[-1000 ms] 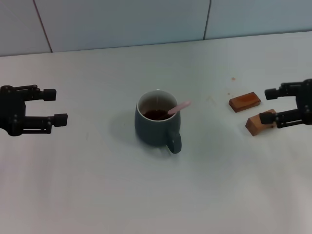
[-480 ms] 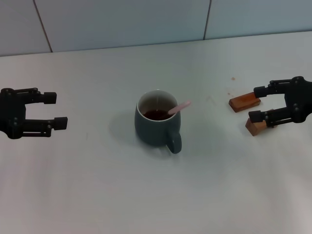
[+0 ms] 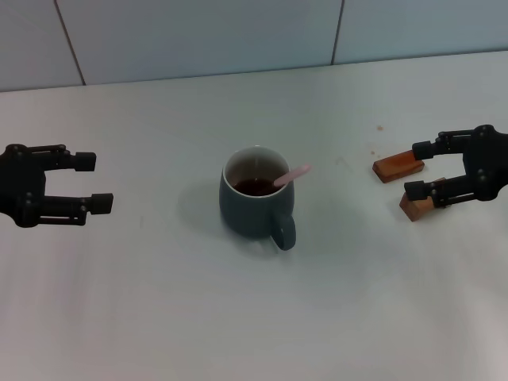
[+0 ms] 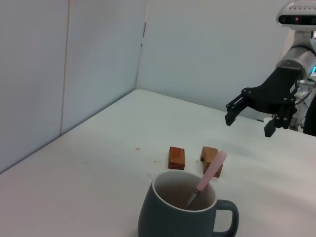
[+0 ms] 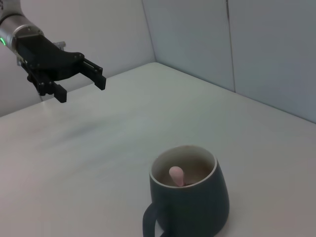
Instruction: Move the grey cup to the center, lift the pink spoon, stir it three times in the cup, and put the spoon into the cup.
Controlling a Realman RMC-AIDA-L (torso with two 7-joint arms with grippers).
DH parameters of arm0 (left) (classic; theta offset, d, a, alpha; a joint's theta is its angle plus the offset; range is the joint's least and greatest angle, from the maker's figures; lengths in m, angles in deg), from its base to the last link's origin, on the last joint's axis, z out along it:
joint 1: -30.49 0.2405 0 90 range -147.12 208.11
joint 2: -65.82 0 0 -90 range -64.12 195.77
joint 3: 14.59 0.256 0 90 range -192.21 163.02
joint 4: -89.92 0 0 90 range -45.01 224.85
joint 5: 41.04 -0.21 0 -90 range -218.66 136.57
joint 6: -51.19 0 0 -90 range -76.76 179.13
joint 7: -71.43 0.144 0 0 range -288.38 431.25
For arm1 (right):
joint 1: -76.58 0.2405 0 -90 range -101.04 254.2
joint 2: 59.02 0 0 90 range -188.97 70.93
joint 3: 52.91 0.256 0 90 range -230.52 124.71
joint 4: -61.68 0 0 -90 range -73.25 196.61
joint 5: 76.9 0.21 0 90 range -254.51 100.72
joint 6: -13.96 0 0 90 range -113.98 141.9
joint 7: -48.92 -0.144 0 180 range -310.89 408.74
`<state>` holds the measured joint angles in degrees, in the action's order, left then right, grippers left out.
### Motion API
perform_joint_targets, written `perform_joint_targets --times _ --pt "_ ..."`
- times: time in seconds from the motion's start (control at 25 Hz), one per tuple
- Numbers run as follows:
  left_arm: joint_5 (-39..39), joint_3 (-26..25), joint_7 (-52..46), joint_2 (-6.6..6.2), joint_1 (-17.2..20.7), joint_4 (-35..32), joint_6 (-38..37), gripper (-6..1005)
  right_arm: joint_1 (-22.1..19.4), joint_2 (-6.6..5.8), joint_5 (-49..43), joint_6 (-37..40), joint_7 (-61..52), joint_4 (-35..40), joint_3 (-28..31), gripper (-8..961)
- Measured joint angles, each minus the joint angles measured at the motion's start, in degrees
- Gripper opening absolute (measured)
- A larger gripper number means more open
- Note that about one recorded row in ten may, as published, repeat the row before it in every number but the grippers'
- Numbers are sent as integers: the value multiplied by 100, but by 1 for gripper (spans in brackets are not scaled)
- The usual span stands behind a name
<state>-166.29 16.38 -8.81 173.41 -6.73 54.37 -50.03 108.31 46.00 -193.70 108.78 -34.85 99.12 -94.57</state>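
Observation:
The grey cup (image 3: 256,203) stands in the middle of the white table, handle toward me, with dark brown liquid inside. The pink spoon (image 3: 292,175) rests in the cup, its handle leaning over the right rim. The cup (image 4: 182,211) and spoon (image 4: 211,171) also show in the left wrist view, and the cup (image 5: 190,195) with the spoon's pink end (image 5: 176,175) shows in the right wrist view. My left gripper (image 3: 94,182) hovers open at the far left, empty. Far to the right, my right gripper (image 3: 419,169) is open and empty above two wooden blocks.
Two brown wooden blocks (image 3: 398,166) (image 3: 415,204) lie at the right, under and beside my right gripper. A grey wall (image 3: 198,36) runs along the table's far edge.
My right gripper has moved a little left, toward the blocks, and has since held still. My left gripper has barely shifted. Cup and spoon are unchanged.

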Motion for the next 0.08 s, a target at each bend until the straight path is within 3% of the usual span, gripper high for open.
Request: perform_joint_targets --times 0.08 --pt "0 15 -6 1 -4 -4 -1 829 0 0 0 13 0 0 2 829"
